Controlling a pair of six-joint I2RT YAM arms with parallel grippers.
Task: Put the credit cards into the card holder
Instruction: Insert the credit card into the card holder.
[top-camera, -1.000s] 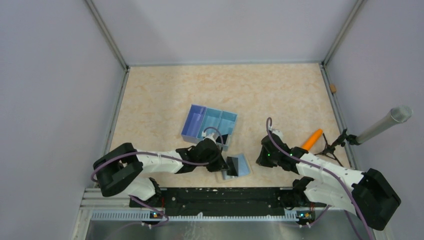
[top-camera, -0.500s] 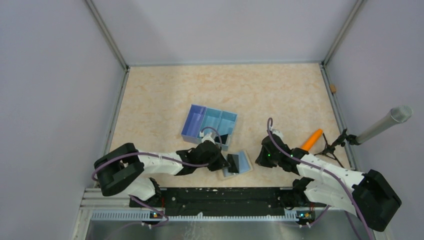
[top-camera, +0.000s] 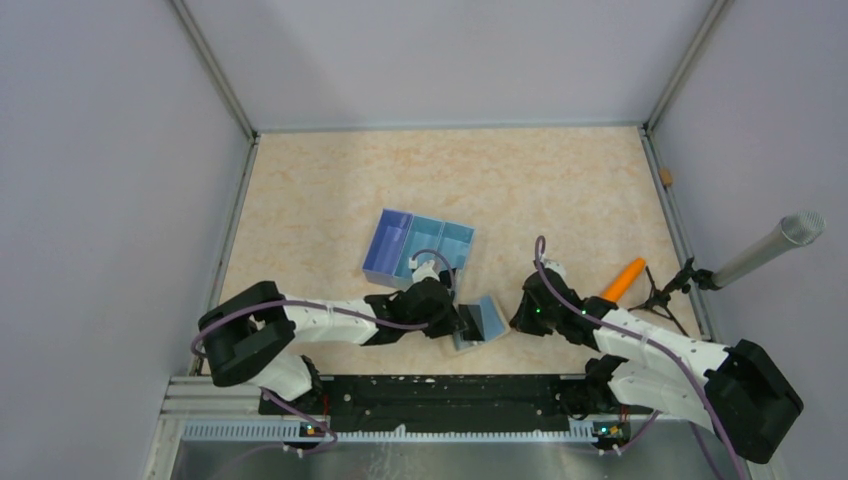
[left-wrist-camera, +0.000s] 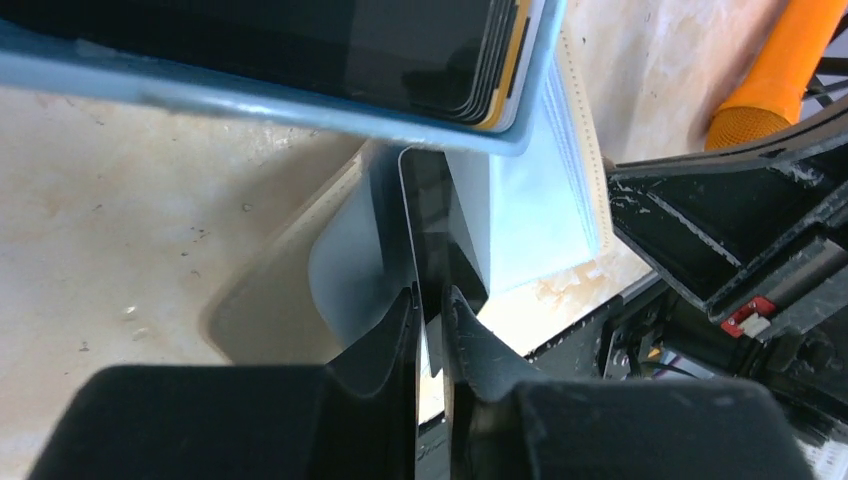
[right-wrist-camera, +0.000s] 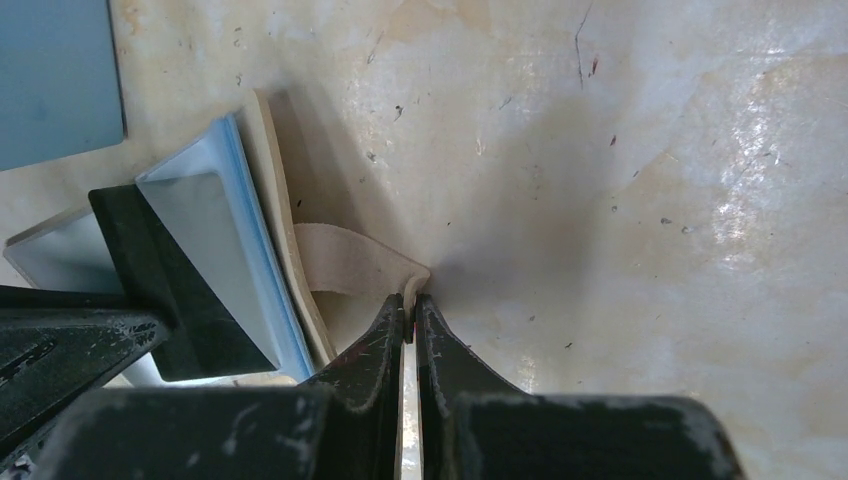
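Black fingers of the left gripper (left-wrist-camera: 430, 300) pinch a thin, glossy black credit card (left-wrist-camera: 432, 215) edge-on. Its far end noses between the leaves of the small beige stitched card holder (left-wrist-camera: 575, 150). Opposite, the right gripper (right-wrist-camera: 408, 300) is clamped tight on a loose tan flap of that holder, steadying it on the marbled cream table (right-wrist-camera: 650, 200). In the right wrist view we see what look like pale blue cards (right-wrist-camera: 250, 230) layered inside the sleeve, beside the one coming in.

From above, the change over the last second is slight. The left arm has slid a little to the right, keeping its card right up against the holder. The holder still stands tipped up between the two grippers. We judge the insertion under way but not finished, as much of the card shows outside the mouth.

Just beyond the left gripper sits the blue three-compartment plastic tray (top-camera: 385, 245). A stack of dark-faced cards (left-wrist-camera: 380, 40) fills one compartment, so more likely remain to be moved. An orange cylindrical tool (top-camera: 625, 277) lies well off to the right.
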